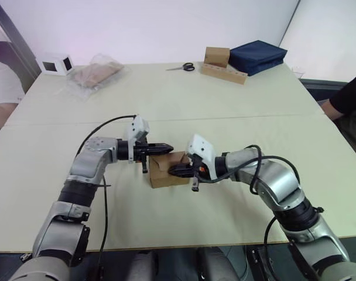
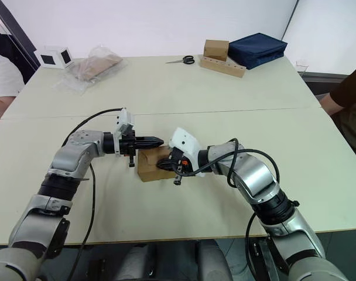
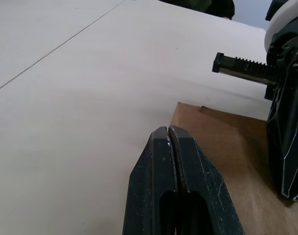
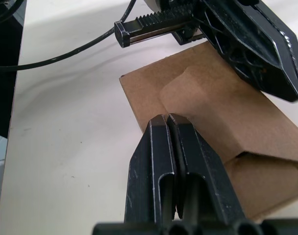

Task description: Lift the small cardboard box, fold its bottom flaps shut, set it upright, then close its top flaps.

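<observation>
I see the small cardboard box (image 1: 166, 170) standing on the bench (image 1: 236, 111) at the lower centre of the head frame, with both arms meeting over it. My right pincer (image 1: 177, 170) comes in from the right of the frame and lies across the box's top, fingers pressed together with nothing between them; in the right wrist view its tips (image 4: 168, 122) rest on the brown top panel, right at a tucked tongue of the top flaps (image 4: 198, 93). My left pincer (image 1: 164, 147) reaches in from the left of the frame at the box's far upper edge, also fully closed and empty; in the left wrist view its fingertips (image 3: 167, 134) sit just at the corner of the cardboard. The two pincers lie close together, tips pointing toward each other across the box.

Farther back, the bench seam runs across mid-frame. At the upper left sit a white cube with dark windows (image 1: 56, 63) and a clear plastic bag with tan contents (image 1: 96, 74). At the upper centre lie scissors (image 1: 182, 67), then a blockier brown box on a long flat cardboard slab (image 1: 222, 64), with a dark blue bag (image 1: 257, 55) touching it. A person's sleeve (image 1: 3, 82) shows at the left edge, another person's arm (image 1: 345, 99) at the right edge.
</observation>
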Robot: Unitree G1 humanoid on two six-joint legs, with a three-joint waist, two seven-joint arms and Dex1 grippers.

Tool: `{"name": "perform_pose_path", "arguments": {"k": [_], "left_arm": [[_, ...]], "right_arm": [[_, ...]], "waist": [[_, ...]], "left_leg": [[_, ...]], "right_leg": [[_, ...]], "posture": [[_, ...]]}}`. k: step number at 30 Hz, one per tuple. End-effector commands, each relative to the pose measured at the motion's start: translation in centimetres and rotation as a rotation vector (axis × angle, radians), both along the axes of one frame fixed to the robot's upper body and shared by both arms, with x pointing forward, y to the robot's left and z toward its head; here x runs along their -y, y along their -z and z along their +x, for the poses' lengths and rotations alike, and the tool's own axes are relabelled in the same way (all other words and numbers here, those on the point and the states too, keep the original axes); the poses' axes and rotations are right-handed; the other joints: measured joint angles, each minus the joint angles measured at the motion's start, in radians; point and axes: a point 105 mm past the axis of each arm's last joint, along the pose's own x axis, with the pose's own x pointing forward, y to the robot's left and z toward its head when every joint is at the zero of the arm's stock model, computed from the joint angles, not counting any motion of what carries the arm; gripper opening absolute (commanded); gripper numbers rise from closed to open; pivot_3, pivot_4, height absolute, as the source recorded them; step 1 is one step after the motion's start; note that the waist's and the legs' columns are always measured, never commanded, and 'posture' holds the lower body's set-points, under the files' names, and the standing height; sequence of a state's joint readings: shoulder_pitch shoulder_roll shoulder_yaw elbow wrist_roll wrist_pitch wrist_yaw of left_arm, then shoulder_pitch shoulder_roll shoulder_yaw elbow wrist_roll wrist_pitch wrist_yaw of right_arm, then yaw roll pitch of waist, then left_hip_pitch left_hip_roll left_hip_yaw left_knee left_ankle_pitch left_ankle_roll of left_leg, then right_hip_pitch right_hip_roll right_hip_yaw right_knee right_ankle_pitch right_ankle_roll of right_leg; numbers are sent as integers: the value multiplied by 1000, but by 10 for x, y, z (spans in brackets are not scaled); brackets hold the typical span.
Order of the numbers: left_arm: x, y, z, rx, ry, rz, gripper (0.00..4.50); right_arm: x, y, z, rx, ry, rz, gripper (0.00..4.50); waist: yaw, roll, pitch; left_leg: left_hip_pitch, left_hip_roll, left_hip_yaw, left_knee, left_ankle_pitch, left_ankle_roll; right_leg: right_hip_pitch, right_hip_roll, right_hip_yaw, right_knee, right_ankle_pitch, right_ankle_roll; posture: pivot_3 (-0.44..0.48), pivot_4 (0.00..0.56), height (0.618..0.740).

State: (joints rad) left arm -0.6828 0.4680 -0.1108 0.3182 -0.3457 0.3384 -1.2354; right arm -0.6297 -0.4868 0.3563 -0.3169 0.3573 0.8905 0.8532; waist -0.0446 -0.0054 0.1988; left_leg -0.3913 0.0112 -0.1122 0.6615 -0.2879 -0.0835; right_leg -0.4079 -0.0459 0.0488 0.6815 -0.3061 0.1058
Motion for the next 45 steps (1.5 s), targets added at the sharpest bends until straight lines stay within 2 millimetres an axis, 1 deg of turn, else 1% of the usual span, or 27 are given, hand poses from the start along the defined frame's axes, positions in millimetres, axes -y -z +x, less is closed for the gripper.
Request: {"name": "perform_pose_path", "arguments": {"k": [1, 13, 19, 22, 25, 30, 32, 34, 36, 40, 41, 43, 44, 45], "left_arm": [[4, 1, -6, 9, 41, 16, 0], [4, 4, -8, 6, 45, 21, 0], [7, 2, -12, 21, 65, 29, 0], [6, 0, -12, 34, 62, 31, 0], [4, -2, -12, 46, 57, 38, 0], [2, -1, -11, 49, 47, 43, 0], [2, -1, -10, 48, 44, 41, 0], [2, -1, -10, 50, 41, 40, 0], [3, -2, -10, 53, 38, 34, 0], [1, -13, -16, 70, 32, 12, 0], [0, -15, -20, 69, 35, 11, 0], [-2, -15, -26, 61, 38, 14, 0], [-3, -13, -30, 52, 41, 25, 0], [-6, -5, -34, 39, 36, 48, 0]], "right_arm": [[0, 2, 5, 9, 28, -19, 43], [1, 2, 21, 51, 98, -20, 43], [1, 3, 19, 45, 91, -23, 43], [0, 0, 14, 30, 63, -4, 43], [2, -7, 9, 24, 39, 21, 43], [5, -30, 2, 13, -11, 117, 43], [4, -44, 6, 13, 3, 188, 43], [5, -52, 13, 3, 35, 235, 43], [6, -45, 15, 5, 48, 202, 43], [4, 2, 9, -61, 42, 51, 43], [5, 10, 7, -62, 37, 22, 43], [5, 17, 5, -59, 29, 0, 43], [5, 19, 5, -64, 32, 5, 43], [5, 21, 7, -65, 45, 5, 43]], "waist": [[0, 0, 0], [0, 0, 0], [0, 0, 0], [0, 0, 0], [0, 0, 0], [1, 0, 0], [0, 0, 0], [-1, 0, 0], [0, 0, 0], [1, 0, 0], [0, 0, 0], [-2, 0, 0], [-2, 0, 0], [-3, 0, 0]], "left_leg": [[0, 0, 0, 0, 0, 0], [0, 0, 0, 0, 0, 0], [0, 0, 0, 0, 0, 0], [0, 0, 0, 0, 0, 0], [0, 0, 0, 0, 0, 0], [0, 0, 0, 0, 0, 0], [0, 0, 0, 0, 0, 0], [0, 0, 0, 0, 0, 0], [0, 0, 0, 0, 0, 0], [0, 0, 0, 0, 0, 0], [0, 0, 0, 0, 0, 0], [0, 0, 0, 0, 0, 0], [0, 0, 0, 0, 0, 0], [1, 0, 0, 0, 0, 0]], "right_leg": [[0, 0, 0, 0, 0, 0], [0, 0, 0, 0, 0, 0], [0, 0, 0, 0, 0, 0], [0, 0, 0, 0, 0, 0], [0, 0, 0, 0, 0, 0], [0, 0, 0, 0, 0, 0], [0, 0, 0, 0, 0, 0], [0, 0, 0, 0, 0, 0], [0, 0, 0, 0, 0, 0], [0, 0, 0, -1, 0, 0], [0, 0, 0, -1, 0, 0], [0, 0, 0, -1, 0, 0], [0, 0, 1, 0, 0, 0], [1, 0, 0, 0, 0, 0]], "posture": [[0, 150, 740], [0, 150, 740], [0, 150, 740], [0, 150, 740], [0, 150, 740], [0, 150, 740], [0, 150, 740], [0, 150, 740], [0, 150, 740], [0, 150, 740], [0, 150, 740], [0, 150, 740], [0, 150, 740], [0, 150, 740]]}}
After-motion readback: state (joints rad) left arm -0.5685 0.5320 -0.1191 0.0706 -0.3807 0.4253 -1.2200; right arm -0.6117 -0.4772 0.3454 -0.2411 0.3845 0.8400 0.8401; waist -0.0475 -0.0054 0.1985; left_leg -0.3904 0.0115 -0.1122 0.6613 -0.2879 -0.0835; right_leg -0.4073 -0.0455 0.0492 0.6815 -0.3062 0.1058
